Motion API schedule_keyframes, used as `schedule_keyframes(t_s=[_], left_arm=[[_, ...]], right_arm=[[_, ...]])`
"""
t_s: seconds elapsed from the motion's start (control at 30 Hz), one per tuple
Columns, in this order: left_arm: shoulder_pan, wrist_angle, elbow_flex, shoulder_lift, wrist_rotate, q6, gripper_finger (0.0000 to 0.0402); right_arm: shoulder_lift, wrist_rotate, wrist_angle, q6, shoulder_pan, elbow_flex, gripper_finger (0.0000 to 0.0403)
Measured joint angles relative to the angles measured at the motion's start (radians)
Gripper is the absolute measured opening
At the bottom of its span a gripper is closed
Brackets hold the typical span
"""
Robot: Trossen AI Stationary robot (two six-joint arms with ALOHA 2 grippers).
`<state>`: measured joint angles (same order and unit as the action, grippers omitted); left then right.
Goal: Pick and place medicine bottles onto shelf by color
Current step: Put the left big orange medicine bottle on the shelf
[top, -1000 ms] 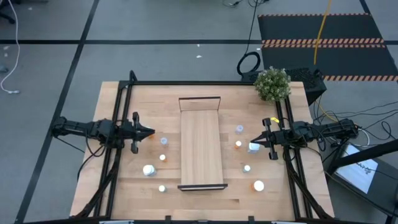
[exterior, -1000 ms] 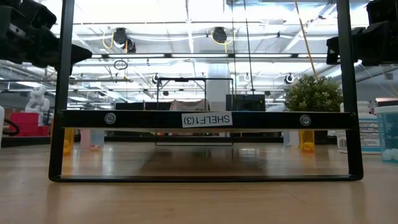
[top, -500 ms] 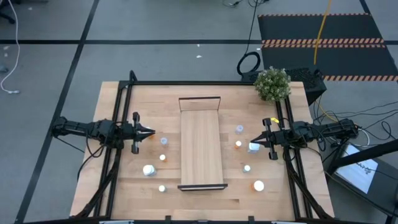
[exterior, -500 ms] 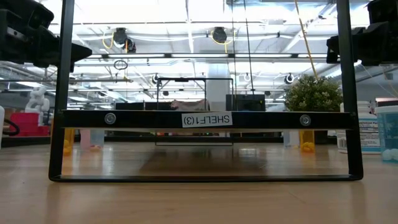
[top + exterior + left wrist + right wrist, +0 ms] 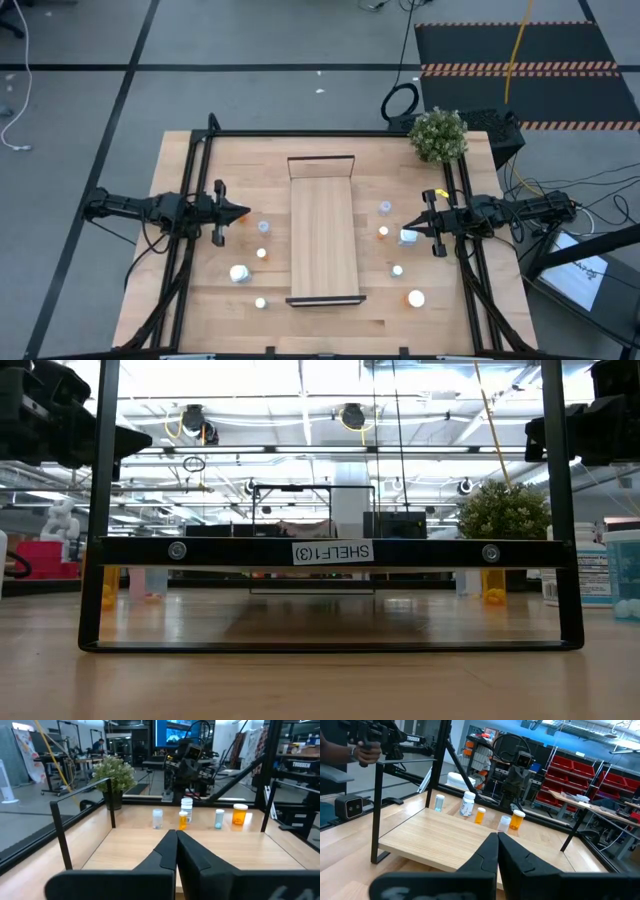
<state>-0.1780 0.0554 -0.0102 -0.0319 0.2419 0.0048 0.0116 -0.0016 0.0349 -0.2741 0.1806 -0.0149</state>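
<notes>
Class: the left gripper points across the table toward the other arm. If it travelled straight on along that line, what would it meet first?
Probably the shelf. The left gripper, shut, hovers above the table pointing at the shelf's long side. Its wrist view shows the board ahead with the bottles beyond. If it stays high, it might pass over the board; depth is unclear.

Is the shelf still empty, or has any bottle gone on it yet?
Empty. From above, the shelf board is bare; the medicine bottles stand on the table either side.
</notes>
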Motion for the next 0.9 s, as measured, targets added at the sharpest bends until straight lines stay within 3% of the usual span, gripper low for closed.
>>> schedule_keyframes(t_s=[0.2,0.4,0.9], left_arm=[[0.0,-0.023,-0.064,-0.001,-0.001,0.039,0.0002],[0.0,-0.186,-0.26,-0.061,-0.002,0.05,0.0002],[0.0,-0.779,-0.877,-0.491,0.0,0.016,0.0006]], right_arm=[[0.0,0.0,0.002,0.0,0.0,0.0,0.0],[0.0,0.0,0.007,0.0,0.0,0.0,0.0],[0.0,0.002,0.046,0.125,0.0,0.0,0.0]])
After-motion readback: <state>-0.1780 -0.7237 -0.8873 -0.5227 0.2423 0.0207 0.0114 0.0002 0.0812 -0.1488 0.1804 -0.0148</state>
